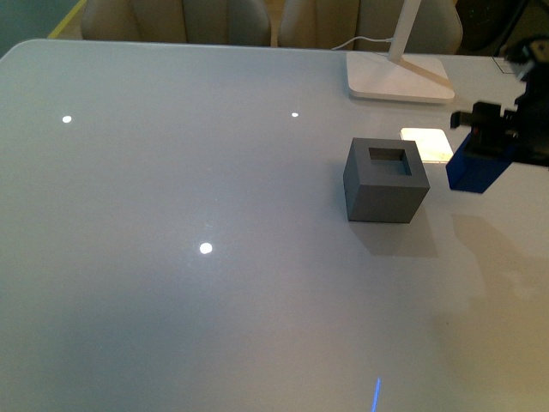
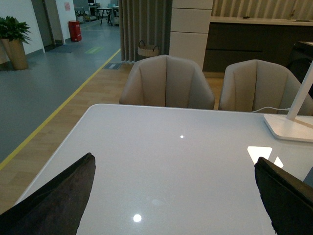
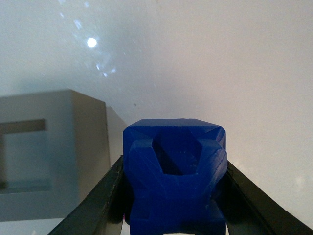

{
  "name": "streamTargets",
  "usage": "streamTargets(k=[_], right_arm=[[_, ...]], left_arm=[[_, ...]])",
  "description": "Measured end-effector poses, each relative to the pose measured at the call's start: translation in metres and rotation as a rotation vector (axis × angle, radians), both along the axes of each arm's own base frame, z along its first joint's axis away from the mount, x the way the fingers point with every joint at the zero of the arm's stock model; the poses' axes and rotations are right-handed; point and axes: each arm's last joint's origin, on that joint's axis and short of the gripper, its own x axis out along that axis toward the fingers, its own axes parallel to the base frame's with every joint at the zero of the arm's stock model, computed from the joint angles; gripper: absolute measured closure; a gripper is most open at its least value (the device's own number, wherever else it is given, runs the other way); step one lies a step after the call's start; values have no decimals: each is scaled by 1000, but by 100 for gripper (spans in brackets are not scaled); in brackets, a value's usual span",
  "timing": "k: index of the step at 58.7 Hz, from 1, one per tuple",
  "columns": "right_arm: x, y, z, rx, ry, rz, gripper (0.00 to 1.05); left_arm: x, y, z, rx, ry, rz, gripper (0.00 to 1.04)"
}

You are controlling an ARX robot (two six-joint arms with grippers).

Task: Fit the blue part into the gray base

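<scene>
**A:** What stands around the gray base [image 1: 386, 180]?

**B:** Very little. It sits on the white table [image 1: 171, 215] with its square hole upward, and nothing covers the hole. Just behind it lies a bright square reflection [image 1: 426, 142], and further back the flat white lamp foot [image 1: 396, 79].

**A:** And where is the blue part [image 1: 474, 170]?

**B:** Just to the right of the base, apart from it. The right gripper [image 1: 485, 137] is clamped on it. In the right wrist view the dark fingers [image 3: 100, 205] press on both its sides (the hollow of the handle faces the camera).

**A:** The left gripper [image 2: 168, 196]?

**B:** Its fingers are wide apart, with only bare table between them. Two beige chairs [image 2: 166, 83] stand behind the table.

**A:** What is hard to see?

**B:** In the front view the picture edge cuts off the right arm, and the gripper body hides the top of the blue part. I cannot tell whether the part touches the table
</scene>
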Motion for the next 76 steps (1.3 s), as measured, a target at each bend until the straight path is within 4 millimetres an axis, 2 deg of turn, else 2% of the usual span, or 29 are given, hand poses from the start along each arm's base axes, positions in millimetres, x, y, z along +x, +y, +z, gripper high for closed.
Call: streamTargets(k=[9,17,29,39,52,76], right_arm=[[-5,14,43,35,-78,-1,60],[-10,35,58,64,-98,6,60],[-10,70,53,96,-77,36,60],[-1,88,46,101,-65,46,60],[9,93,36,97,-36,32,60],[10,93,27,94,-13,34,60]], left_arm=[[0,0,0,0,0,0,7],[0,0,0,0,0,0,7],[0,0,0,0,0,0,7],[0,0,0,0,0,0,7],[0,0,0,0,0,0,7],[0,0,0,0,0,0,7]])
